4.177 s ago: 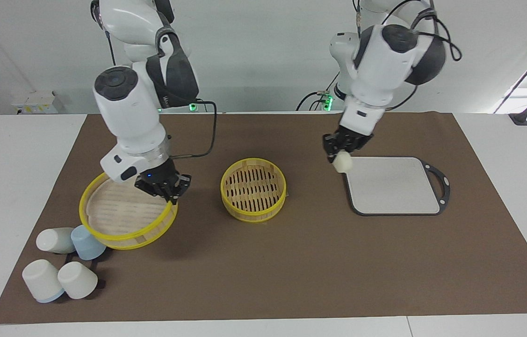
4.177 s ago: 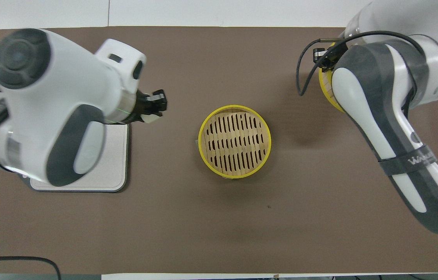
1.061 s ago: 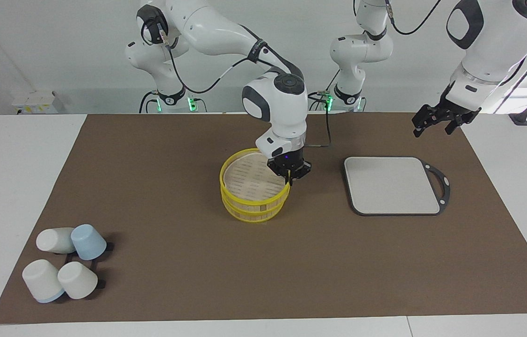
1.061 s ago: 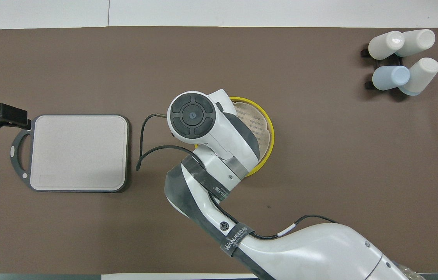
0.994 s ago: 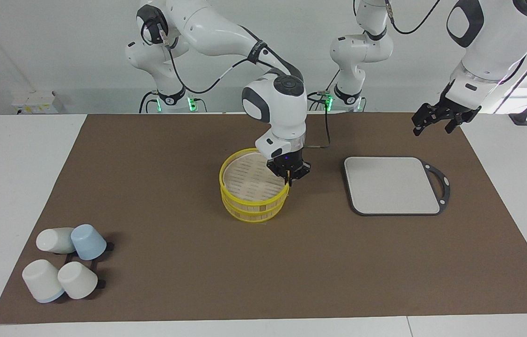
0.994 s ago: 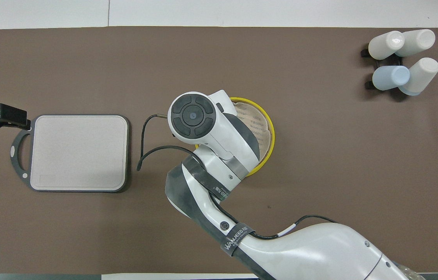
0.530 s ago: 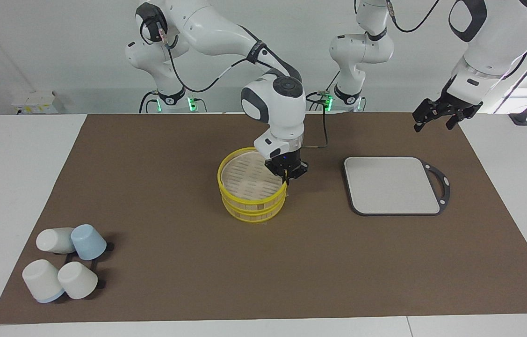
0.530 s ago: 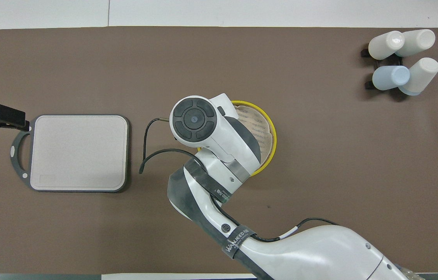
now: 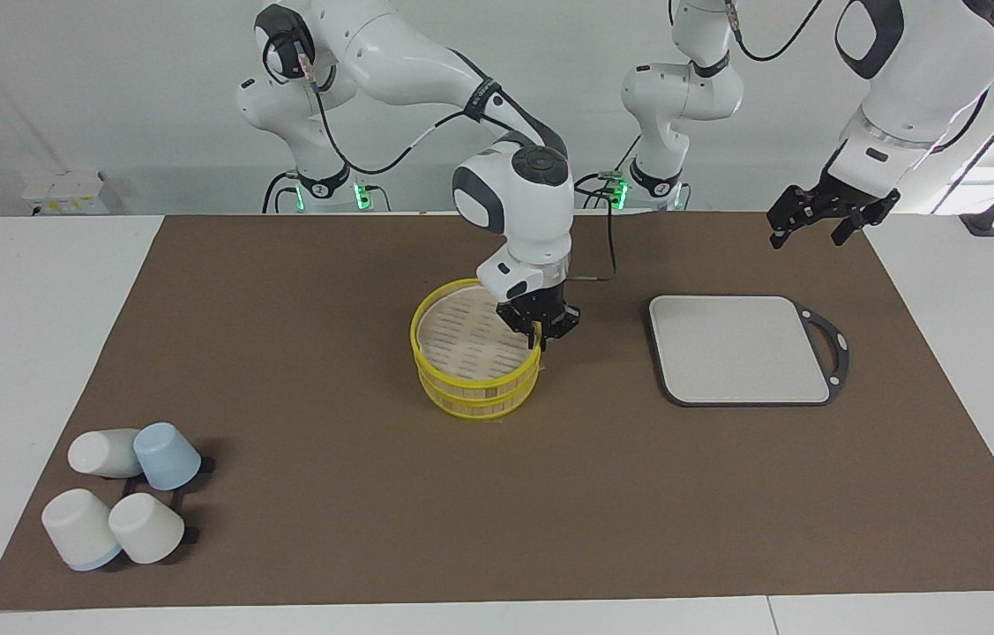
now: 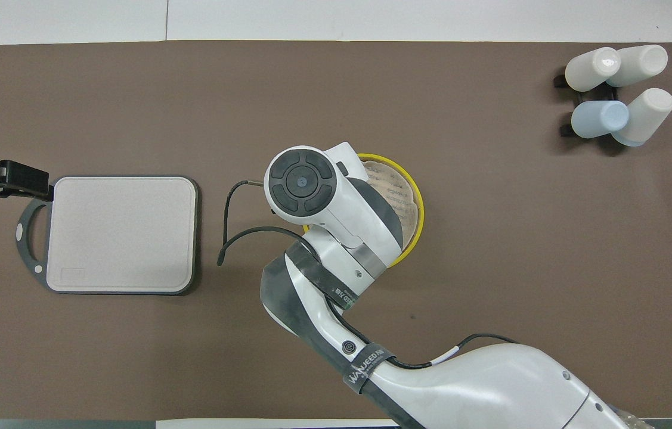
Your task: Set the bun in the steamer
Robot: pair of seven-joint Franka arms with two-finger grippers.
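While right gripper [image 9: 539, 332] lets go of steamer [image 9: 475, 349] rim, its open top shows a liner; left gripper [image 9: 814, 217] spread wide, raised above the mat.

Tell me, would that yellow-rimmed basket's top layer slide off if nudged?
Probably it would shift: the steamer is two stacked tiers, and the upper one already sits slightly off-line. It looks like thin slatted bamboo, so likely light and stiff. The right gripper is letting go of its upper rim at one edge.
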